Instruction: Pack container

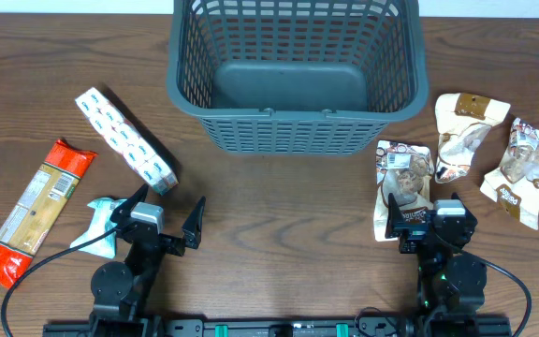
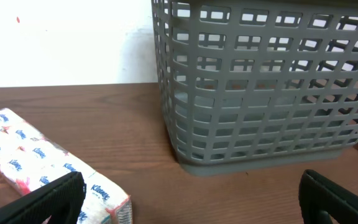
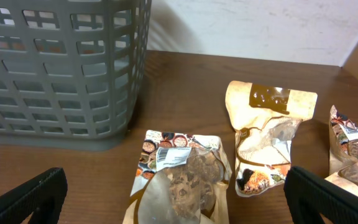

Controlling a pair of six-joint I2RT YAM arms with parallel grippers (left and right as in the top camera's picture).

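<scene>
The container, a large grey-blue lattice basket [image 1: 288,131], stands at the far middle of the table with nothing in it. It also shows in the left wrist view [image 2: 266,93] and the right wrist view [image 3: 61,74]. My left gripper [image 1: 165,213] [image 2: 191,205] is open and empty, in front of the basket's left corner, beside a white Kleenex tissue pack [image 1: 124,140] [image 2: 36,158]. My right gripper [image 1: 430,217] [image 3: 178,199] is open and empty, its fingers either side of the near end of a brown snack pouch [image 1: 402,183] [image 3: 179,180].
A red snack pack [image 1: 37,211] and a light blue packet [image 1: 101,227] lie at the left. Two more brown-and-white pouches [image 1: 466,136] [image 1: 522,173] lie at the right; they also show in the right wrist view [image 3: 266,137] [image 3: 356,155].
</scene>
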